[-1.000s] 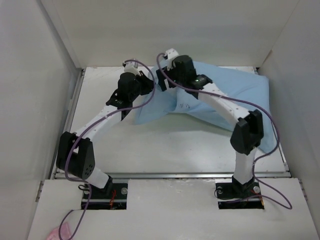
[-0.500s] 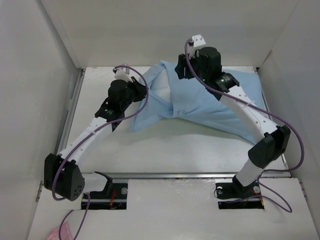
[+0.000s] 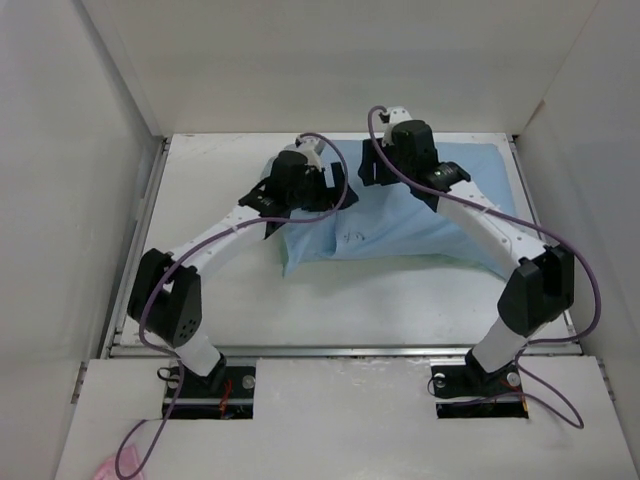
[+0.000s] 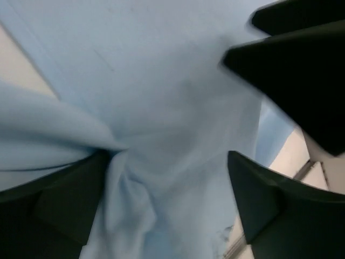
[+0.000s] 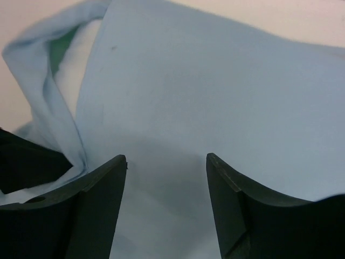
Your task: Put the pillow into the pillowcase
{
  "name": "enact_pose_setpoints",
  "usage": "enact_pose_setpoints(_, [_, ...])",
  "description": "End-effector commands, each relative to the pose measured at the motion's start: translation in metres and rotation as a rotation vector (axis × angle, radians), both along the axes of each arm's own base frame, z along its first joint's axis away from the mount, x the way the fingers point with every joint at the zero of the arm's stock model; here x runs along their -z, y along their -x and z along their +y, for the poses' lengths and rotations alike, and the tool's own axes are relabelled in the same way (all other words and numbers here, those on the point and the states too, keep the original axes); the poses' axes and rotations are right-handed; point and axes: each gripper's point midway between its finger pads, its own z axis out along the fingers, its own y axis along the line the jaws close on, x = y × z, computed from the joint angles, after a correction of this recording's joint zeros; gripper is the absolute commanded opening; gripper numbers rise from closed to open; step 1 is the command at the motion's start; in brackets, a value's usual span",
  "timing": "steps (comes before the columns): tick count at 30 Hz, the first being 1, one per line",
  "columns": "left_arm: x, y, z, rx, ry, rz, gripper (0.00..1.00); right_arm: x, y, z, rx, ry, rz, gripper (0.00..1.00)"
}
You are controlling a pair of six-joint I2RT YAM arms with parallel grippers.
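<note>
While both arms are reaching over the far half of the table (image 3: 400,300), the pillowcase (image 3: 430,215) is lying blue face up toward 12–1 o'clock in the top view, w/ its open end pointing to 9 o'clock. The pillow (image 5: 81,65) is sitting inside it. You're seeing only a white strip of it at 10 o'clock in the right wrist view, beside a sliver of green lining, so it's looking nearly all the way in.

The left gripper (image 4: 166,162) is standing wide, w/ blue cloth bunching between its fingers (image 4: 59,205) and gathering against the one at 8 o'clock. Whether it's actually pinching anything, you can't tell. The right gripper (image 5: 166,159) is hovering over the flat top of the case at a medium gap, holding nothing.

Handling, as a guess: the case is thin, limp and prob. slick on the green side, so it'll be sliding and folding rather than pushing. The pillow is looking light and squashy. You're better off taking the hem at the open end — one layer per gripper, near the corners, not mid-cloth.
</note>
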Motion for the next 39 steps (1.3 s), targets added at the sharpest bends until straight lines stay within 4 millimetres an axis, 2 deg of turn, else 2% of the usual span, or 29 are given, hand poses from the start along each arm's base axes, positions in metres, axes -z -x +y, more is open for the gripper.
enact_pose_setpoints(1, [-0.028, 0.013, 0.014, -0.032, -0.009, -0.004, 1.0, -0.049, 0.001, 0.0, -0.013, -0.089, -0.11, 0.67])
enact_pose_setpoints(2, [-0.033, 0.011, 0.024, -0.091, -0.025, -0.009, 1.0, -0.055, 0.003, -0.001, -0.013, -0.095, -0.121, 0.67])
enact_pose_setpoints(3, [-0.038, 0.001, 0.045, -0.212, -0.073, -0.035, 1.0, -0.051, 0.005, 0.0, -0.03, -0.087, -0.114, 0.68])
enact_pose_setpoints(4, [-0.044, 0.004, 0.061, -0.282, -0.102, -0.029, 1.0, -0.056, 0.007, 0.001, -0.042, -0.088, -0.126, 0.68])
enact_pose_setpoints(5, [-0.05, 0.002, 0.073, -0.341, -0.123, -0.045, 1.0, -0.051, 0.008, 0.0, -0.042, -0.084, -0.118, 0.68])
enact_pose_setpoints(6, [-0.062, -0.007, 0.094, -0.445, -0.151, -0.077, 1.0, -0.056, 0.011, 0.002, -0.056, -0.094, -0.124, 0.68])
enact_pose_setpoints(11, [-0.093, -0.025, 0.144, -0.597, -0.142, -0.102, 1.0, -0.054, 0.021, 0.006, -0.134, -0.047, -0.146, 0.67])
enact_pose_setpoints(12, [-0.094, -0.033, 0.148, -0.613, -0.138, -0.106, 1.0, -0.054, 0.02, 0.006, -0.14, -0.034, -0.153, 0.67])
enact_pose_setpoints(14, [-0.11, -0.047, 0.148, -0.594, -0.131, -0.143, 1.0, -0.049, 0.026, 0.013, -0.167, -0.008, -0.155, 0.67])
enact_pose_setpoints(15, [-0.095, -0.063, 0.145, -0.588, -0.163, -0.112, 1.0, -0.047, 0.032, 0.021, -0.191, 0.001, -0.151, 0.66])
enact_pose_setpoints(16, [-0.093, -0.071, 0.143, -0.574, -0.197, -0.116, 1.0, -0.047, 0.033, 0.024, -0.192, 0.005, -0.152, 0.64])
enact_pose_setpoints(17, [-0.116, -0.082, 0.133, -0.538, -0.176, -0.152, 0.97, -0.044, 0.033, 0.029, -0.208, 0.012, -0.157, 0.63])
enact_pose_setpoints(18, [-0.089, -0.101, 0.128, -0.518, -0.229, -0.1, 0.92, -0.044, 0.038, 0.037, -0.227, 0.011, -0.158, 0.58])
enact_pose_setpoints(19, [-0.078, -0.106, 0.124, -0.493, -0.266, -0.065, 0.73, -0.045, 0.036, 0.044, -0.236, 0.006, -0.166, 0.57])
enact_pose_setpoints(20, [-0.092, -0.114, 0.116, -0.459, -0.259, -0.09, 0.61, -0.037, 0.03, 0.048, -0.237, 0.013, -0.151, 0.57])
enact_pose_setpoints(21, [-0.065, -0.125, 0.112, -0.45, -0.296, -0.038, 0.51, -0.036, 0.03, 0.057, -0.253, 0.014, -0.148, 0.57])
enact_pose_setpoints(22, [-0.053, -0.125, 0.109, -0.434, -0.314, -0.002, 0.44, -0.043, 0.029, 0.068, -0.269, 0.005, -0.163, 0.57])
enact_pose_setpoints(23, [-0.048, -0.128, 0.106, -0.416, -0.322, 0.001, 0.41, -0.026, 0.023, 0.074, -0.262, 0.032, -0.129, 0.57])
enact_pose_setpoints(25, [-0.026, -0.124, 0.097, -0.352, -0.331, 0.044, 0.42, -0.018, 0.015, 0.079, -0.248, 0.054, -0.114, 0.57])
enact_pose_setpoints(26, [-0.018, -0.122, 0.094, -0.333, -0.328, 0.058, 0.44, -0.022, 0.01, 0.084, -0.219, 0.056, -0.125, 0.57])
enact_pose_setpoints(27, [0.006, -0.113, 0.091, -0.296, -0.338, 0.109, 0.44, -0.003, 0.005, 0.087, -0.207, 0.072, -0.085, 0.57])
enact_pose_setpoints(29, [0.011, -0.105, 0.092, -0.294, -0.323, 0.112, 0.44, 0.011, 0.002, 0.089, -0.209, 0.089, -0.057, 0.57])
enact_pose_setpoints(30, [0.03, -0.096, 0.093, -0.276, -0.334, 0.148, 0.44, 0.022, 0.004, 0.096, -0.23, 0.094, -0.036, 0.59])
enact_pose_setpoints(32, [0.035, -0.089, 0.093, -0.264, -0.331, 0.158, 0.42, 0.027, 0.005, 0.098, -0.241, 0.093, -0.025, 0.61])
enact_pose_setpoints(34, [0.041, -0.087, 0.092, -0.256, -0.33, 0.166, 0.32, 0.04, 0.005, 0.103, -0.234, 0.105, -0.002, 0.61])
enact_pose_setpoints(35, [0.039, -0.089, 0.092, -0.257, -0.326, 0.158, 0.22, 0.04, 0.007, 0.105, -0.23, 0.113, -0.006, 0.61])
enact_pose_setpoints(36, [0.045, -0.089, 0.091, -0.256, -0.331, 0.167, 0.0, 0.047, 0.0, 0.098, -0.174, 0.136, -0.003, 0.59])
enact_pose_setpoints(38, [0.033, -0.094, 0.089, -0.259, -0.317, 0.142, 0.0, 0.058, -0.005, 0.088, -0.113, 0.174, 0.011, 0.45])
enact_pose_setpoints(39, [0.032, -0.094, 0.089, -0.259, -0.317, 0.142, 0.0, 0.06, -0.008, 0.084, -0.077, 0.184, 0.017, 0.28])
